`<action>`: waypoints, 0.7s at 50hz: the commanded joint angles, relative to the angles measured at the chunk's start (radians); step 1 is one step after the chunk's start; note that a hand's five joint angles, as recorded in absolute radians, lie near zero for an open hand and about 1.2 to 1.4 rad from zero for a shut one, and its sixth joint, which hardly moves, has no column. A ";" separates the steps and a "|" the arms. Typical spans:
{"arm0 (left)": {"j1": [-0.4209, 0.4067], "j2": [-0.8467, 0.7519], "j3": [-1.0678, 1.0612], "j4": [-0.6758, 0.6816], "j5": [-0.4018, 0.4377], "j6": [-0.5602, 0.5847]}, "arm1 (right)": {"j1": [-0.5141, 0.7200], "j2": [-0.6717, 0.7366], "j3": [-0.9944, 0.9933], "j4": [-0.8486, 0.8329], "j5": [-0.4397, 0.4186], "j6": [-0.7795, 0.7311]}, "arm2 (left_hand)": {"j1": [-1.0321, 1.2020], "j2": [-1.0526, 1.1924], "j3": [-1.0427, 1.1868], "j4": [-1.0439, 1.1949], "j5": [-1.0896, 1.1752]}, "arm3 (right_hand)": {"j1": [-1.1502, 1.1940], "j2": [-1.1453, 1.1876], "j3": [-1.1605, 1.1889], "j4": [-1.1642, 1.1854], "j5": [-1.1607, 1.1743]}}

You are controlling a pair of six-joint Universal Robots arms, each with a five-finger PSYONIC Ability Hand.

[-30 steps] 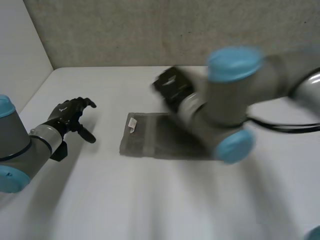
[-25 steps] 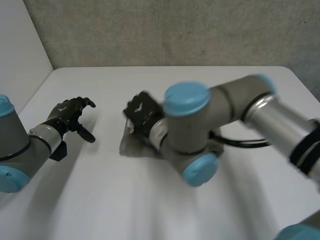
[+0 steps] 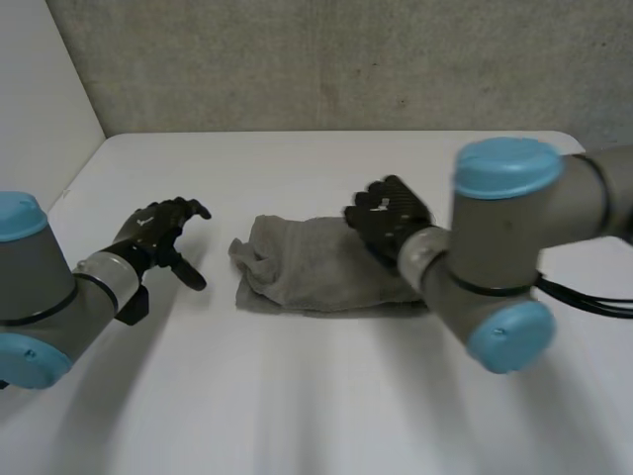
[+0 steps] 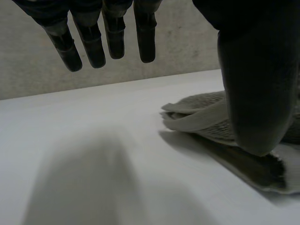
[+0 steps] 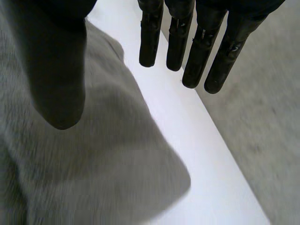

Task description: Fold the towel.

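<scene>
**Grey towel at frame centre, both hands open**

Head view, centre of frame: grey towel [image 3: 316,272] on the white tabletop [image 3: 297,396], lying in layers, left end bunched into a raised wrinkle. Right end hidden behind the right arm [image 3: 495,247], a grey joint with light-blue caps at the right of the frame.

Just right of centre, the right hand [image 3: 389,220]: above the towel's upper right part, fingers straight and spread away from the thumb, clamped on nothing. In the right wrist view, cloth under palm and thumb, fingertips [image 5: 177,47] reaching past the towel's edge over bare tabletop. Contact with the cloth not to be told.

Left of centre, the left hand [image 3: 161,233]: over bare tabletop, near the towel's left end but apart from it, fingers loosely extended, thumb held away, holding nothing. In the left wrist view, thumb in front of the towel, blocking part of it. Beside the thumb, stacked folds resting on the tabletop.

At lower left, the left arm [image 3: 40,297], grey with light-blue caps.

Around: rough grey wall [image 3: 326,59] across the top of the frame, plain white panel [image 3: 40,89] at upper left.
</scene>
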 commanded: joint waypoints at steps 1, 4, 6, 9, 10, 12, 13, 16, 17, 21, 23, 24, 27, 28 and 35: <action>-0.047 0.003 -0.004 0.000 0.019 0.001 | -0.122 -0.106 0.272 -0.094 -0.047 0.113 | -0.073 -0.060 -0.062 -0.063 -0.027 | -0.031 -0.060 -0.044 -0.044 -0.007; -0.084 0.003 -0.003 0.000 0.048 0.003 | -0.143 -0.115 0.317 -0.123 -0.067 0.133 | -0.067 -0.055 -0.056 -0.058 -0.021 | -0.019 -0.048 -0.032 -0.032 0.005; -0.116 -0.002 0.008 0.000 0.074 0.004 | -0.182 -0.132 0.398 -0.192 -0.110 0.174 | -0.058 -0.046 -0.047 -0.049 -0.012 | 0.013 -0.016 0.000 0.000 0.037; -0.132 -0.007 0.016 0.000 0.075 0.003 | -0.212 -0.142 0.461 -0.264 -0.150 0.219 | -0.058 -0.046 -0.047 -0.049 -0.012 | 0.104 0.075 0.091 0.091 0.127; -0.145 -0.014 0.023 0.000 0.075 0.004 | -0.213 -0.143 0.462 -0.264 -0.150 0.219 | -0.055 -0.043 -0.044 -0.046 -0.009 | 0.104 0.075 0.091 0.091 0.128; -0.163 -0.019 0.034 0.002 0.074 0.006 | -0.235 -0.143 0.498 -0.310 -0.178 0.253 | -0.055 -0.043 -0.044 -0.046 -0.009 | 0.160 0.131 0.147 0.147 0.183; -0.176 -0.026 0.043 0.003 0.072 0.006 | -0.236 -0.143 0.498 -0.310 -0.178 0.253 | -0.055 -0.043 -0.044 -0.046 -0.009 | 0.160 0.131 0.147 0.147 0.184; -0.187 -0.042 0.052 0.006 0.069 0.007 | -0.246 -0.130 0.506 -0.333 -0.185 0.279 | -0.055 -0.043 -0.044 -0.046 -0.009 | 0.236 0.207 0.223 0.223 0.260; -0.187 -0.043 0.052 0.008 0.068 0.007 | -0.248 -0.123 0.508 -0.341 -0.186 0.285 | -0.055 -0.043 -0.044 -0.046 -0.009 | 0.283 0.254 0.270 0.270 0.307; -0.187 -0.043 0.051 0.008 0.066 0.007 | -0.248 -0.087 0.505 -0.355 -0.184 0.290 | -0.055 -0.043 -0.044 -0.046 -0.009 | 0.307 0.278 0.294 0.294 0.331; -0.186 -0.043 0.049 0.008 0.066 0.007 | -0.254 -0.070 0.500 -0.364 -0.184 0.291 | -0.058 -0.046 -0.047 -0.049 -0.012 | 0.397 0.368 0.384 0.384 0.421; -0.179 -0.042 0.046 0.008 0.066 0.007 | -0.254 -0.070 0.500 -0.364 -0.184 0.291 | -0.058 -0.046 -0.047 -0.049 -0.012 | 0.398 0.369 0.385 0.385 0.422; -0.173 -0.036 0.040 0.008 0.066 0.006 | -0.259 -0.067 0.495 -0.373 -0.182 0.293 | -0.058 -0.046 -0.047 -0.049 -0.012 | 0.442 0.413 0.429 0.429 0.465; -0.173 -0.036 0.040 0.008 0.066 0.006 | -0.259 -0.067 0.495 -0.381 -0.179 0.294 | -0.058 -0.046 -0.047 -0.049 -0.012 | 0.485 0.457 0.473 0.472 0.509; -0.167 -0.031 0.033 0.008 0.066 0.007 | -0.262 -0.066 0.495 -0.392 -0.178 0.349 | -0.061 -0.049 -0.050 -0.052 -0.015 | 0.897 0.869 0.885 0.884 0.921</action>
